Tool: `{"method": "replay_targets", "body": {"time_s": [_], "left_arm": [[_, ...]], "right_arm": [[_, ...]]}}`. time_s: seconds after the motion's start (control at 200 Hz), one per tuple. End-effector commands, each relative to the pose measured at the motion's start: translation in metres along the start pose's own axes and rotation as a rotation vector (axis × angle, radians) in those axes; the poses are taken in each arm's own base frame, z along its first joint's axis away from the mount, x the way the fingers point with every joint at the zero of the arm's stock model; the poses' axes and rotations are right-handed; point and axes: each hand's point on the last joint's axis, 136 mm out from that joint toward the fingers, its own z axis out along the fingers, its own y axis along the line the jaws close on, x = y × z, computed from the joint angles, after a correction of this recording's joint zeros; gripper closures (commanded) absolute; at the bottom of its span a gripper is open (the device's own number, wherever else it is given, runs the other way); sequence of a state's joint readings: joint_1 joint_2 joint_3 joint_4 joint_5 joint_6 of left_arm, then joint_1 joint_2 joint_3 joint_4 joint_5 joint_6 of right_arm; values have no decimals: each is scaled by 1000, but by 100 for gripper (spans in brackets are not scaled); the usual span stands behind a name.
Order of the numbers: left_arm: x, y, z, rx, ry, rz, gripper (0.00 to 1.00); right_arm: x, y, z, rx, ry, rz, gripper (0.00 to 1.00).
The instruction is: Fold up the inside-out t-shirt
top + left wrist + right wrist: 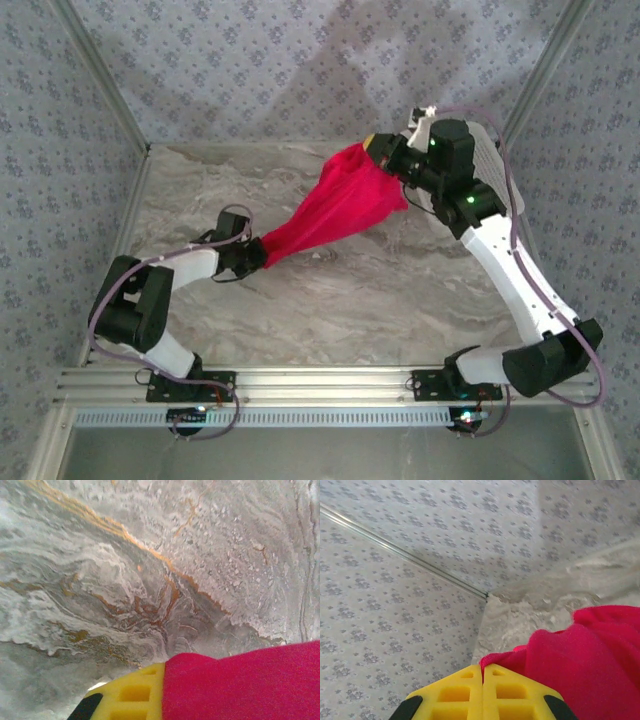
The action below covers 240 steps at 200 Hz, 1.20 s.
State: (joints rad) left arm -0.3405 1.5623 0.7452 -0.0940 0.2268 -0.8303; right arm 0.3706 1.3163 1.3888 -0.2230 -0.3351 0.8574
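At left, the left gripper (262, 256) was clamped on one narrow end of the red inside-out t-shirt (340, 205). The shirt stretched over the marble table (350, 300), widening up and to the right. There the right gripper (388, 152), near the table's far edge, had its yellow fingers (465, 692) pinched shut on the other end.

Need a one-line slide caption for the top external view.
Top view: red t-shirt stretched between left gripper and right gripper, both shut on it, over the marbled table.
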Motion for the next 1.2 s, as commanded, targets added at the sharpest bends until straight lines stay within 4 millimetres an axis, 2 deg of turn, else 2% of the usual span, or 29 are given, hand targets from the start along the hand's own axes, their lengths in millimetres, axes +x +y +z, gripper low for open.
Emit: {"method": "replay_targets", "body": {"time_s": [0.0,0.03,0.065,0.165,0.3,0.32,0.365,0.545,0.73,0.84,0.939,1.019,1.104,1.179,1.194], "left_arm": [[-32,-10,-29,-40,-144,61,100],[-37,-16,-38,-29,-172,88,100],[-43,-27,-50,-1,-205,124,92],[-50,-69,-88,109,-296,273,58],[-46,-122,-131,319,-371,423,28],[-43,-129,-135,359,-369,430,20],[-38,-144,-140,444,-353,426,16],[-16,-198,-128,704,-195,353,16],[-7,-237,-107,773,-138,353,16],[-6,-245,-84,751,-102,353,18],[-3,-251,-66,764,-53,330,25],[-2,-252,-56,781,-33,307,37],[-1,-251,-51,777,-17,303,65],[-8,-249,-58,775,-17,306,89],[-11,-249,-60,776,-20,305,94]], "right_arm": [[-8,7,0,-79,-19,18,100],[-6,6,1,-80,-13,17,100],[-3,5,3,-83,0,14,100],[11,2,8,-100,56,1,100],[32,-3,10,-120,126,-51,100],[35,-4,9,-121,132,-58,100],[40,-8,9,-120,140,-65,100],[49,-12,8,-128,148,-74,100],[59,-11,8,-119,173,-94,100],[63,-10,8,-117,180,-99,100],[63,-11,6,-108,179,-101,100],[63,-14,4,-95,178,-103,100],[60,-19,3,-74,173,-101,100],[55,-26,0,-53,161,-98,100],[62,-39,1,-27,178,-84,100]]}}
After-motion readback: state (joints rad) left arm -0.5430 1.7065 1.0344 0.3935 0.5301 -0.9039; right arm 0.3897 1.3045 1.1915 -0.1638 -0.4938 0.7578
